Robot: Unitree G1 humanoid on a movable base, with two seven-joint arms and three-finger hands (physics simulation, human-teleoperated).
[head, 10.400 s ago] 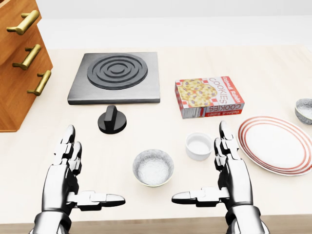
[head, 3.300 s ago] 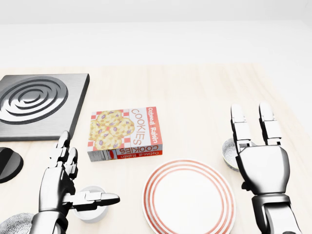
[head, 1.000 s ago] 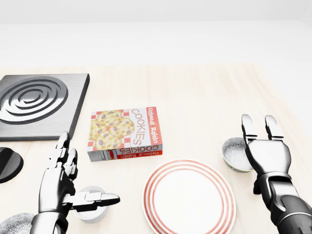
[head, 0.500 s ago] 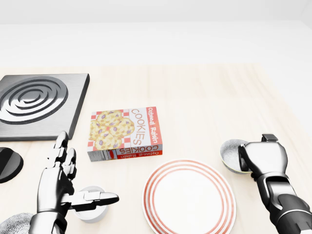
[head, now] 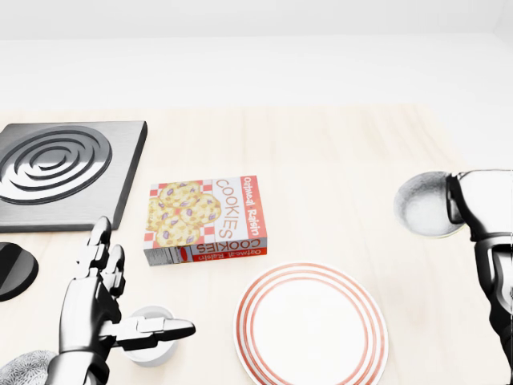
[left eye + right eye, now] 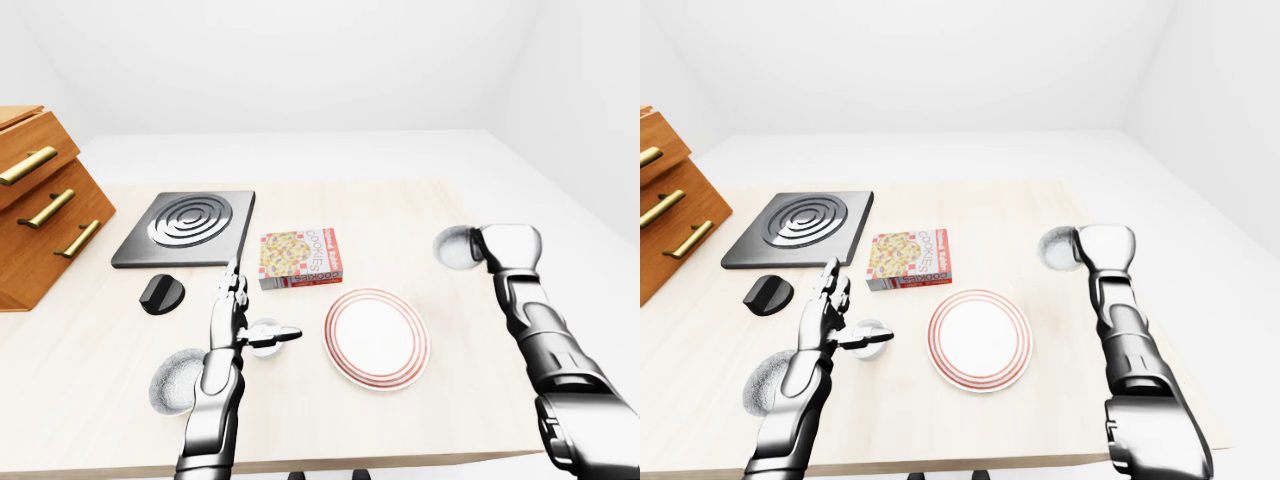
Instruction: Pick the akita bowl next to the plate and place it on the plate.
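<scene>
The akita bowl (image 5: 426, 204), grey and speckled, hangs above the table to the right of the plate, roughly upright with its mouth facing up. My right hand (image 5: 458, 200) is shut on its rim at the right edge of the head view. The white plate (image 5: 311, 325) with red rings lies flat at the bottom centre, with nothing on it. My left hand (image 5: 132, 309) is open at the bottom left, its thumb over a small white ramekin (image 5: 152, 346).
A cookie box (image 5: 207, 219) lies left of and above the plate. A grey burner slab (image 5: 64, 172) and a black knob (image 5: 12, 273) are at the left. A second speckled bowl (image 6: 178, 381) sits near the table's bottom edge, and wooden drawers (image 6: 40, 205) at the far left.
Since the earliest frame the view has shifted right along the table. In the last second my right hand closed on the bowl and raised it up and rightward, keeping it roughly upright. The left hand barely moved.
</scene>
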